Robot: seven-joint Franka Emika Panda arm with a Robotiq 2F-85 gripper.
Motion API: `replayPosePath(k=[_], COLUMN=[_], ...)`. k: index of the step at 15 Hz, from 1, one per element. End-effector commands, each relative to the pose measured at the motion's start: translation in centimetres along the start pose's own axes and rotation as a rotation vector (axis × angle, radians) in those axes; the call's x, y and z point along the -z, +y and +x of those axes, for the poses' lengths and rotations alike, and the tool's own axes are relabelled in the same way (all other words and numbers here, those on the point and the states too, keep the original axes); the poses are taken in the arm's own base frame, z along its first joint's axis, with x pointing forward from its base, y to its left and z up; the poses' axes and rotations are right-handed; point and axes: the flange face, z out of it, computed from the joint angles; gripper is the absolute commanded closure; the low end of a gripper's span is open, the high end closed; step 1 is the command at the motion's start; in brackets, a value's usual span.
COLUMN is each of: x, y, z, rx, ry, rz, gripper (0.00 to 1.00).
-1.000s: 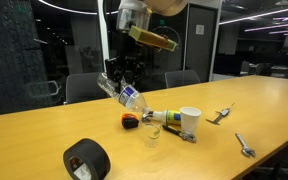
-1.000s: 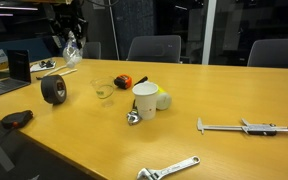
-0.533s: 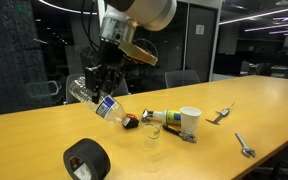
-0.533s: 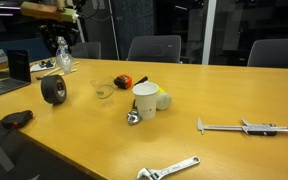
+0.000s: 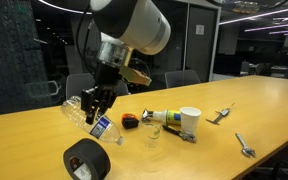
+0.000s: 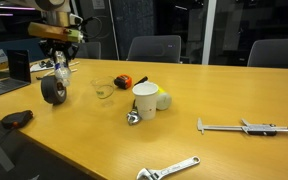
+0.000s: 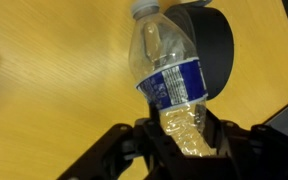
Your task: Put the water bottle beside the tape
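Observation:
My gripper point(image 5: 94, 104) is shut on a clear plastic water bottle point(image 5: 90, 118) with a blue label and white cap, held tilted just above the wooden table. In the wrist view the bottle point(image 7: 170, 78) runs from my jaws point(image 7: 182, 135) toward the black roll of tape point(image 7: 216, 50), its cap end close beside the roll. The tape point(image 5: 86, 160) stands on its edge near the front table edge, just below the bottle. In an exterior view the bottle point(image 6: 61, 72) hangs right above the tape point(image 6: 53, 90).
An orange tape measure point(image 5: 131, 121), a clear glass point(image 5: 152, 133), a white cup point(image 5: 189, 121) and a lying bottle point(image 5: 167, 117) sit mid-table. Calipers point(image 6: 246, 126), a wrench point(image 6: 169, 169), a laptop point(image 6: 14, 70) and chairs point(image 6: 154, 48) are around.
My gripper has carried the bottle down and across from above the tape measure toward the black tape roll, lowering it close to the table.

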Motion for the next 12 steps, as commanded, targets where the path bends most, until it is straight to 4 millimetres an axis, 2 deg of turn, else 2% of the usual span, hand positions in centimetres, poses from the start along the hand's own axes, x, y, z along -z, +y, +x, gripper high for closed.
replayPosePath(k=[1,8,9,11,12], x=[-1.8,-4.4,-4.8,-5.2,-5.4], y=[-0.3,-0.3,-0.2,0.0,0.1], z=[-0.7,-1.7,-1.8,-1.9,-1.9], rx=[0.038,0.051,0.044,0.042,0.039], ry=[0.001,-0.058,-0.076,-0.089,-0.092], rz=[0.035,0.067,0.072,0.079,0.082], gripper=[0.83,0.83,0.36,0.28,0.19])
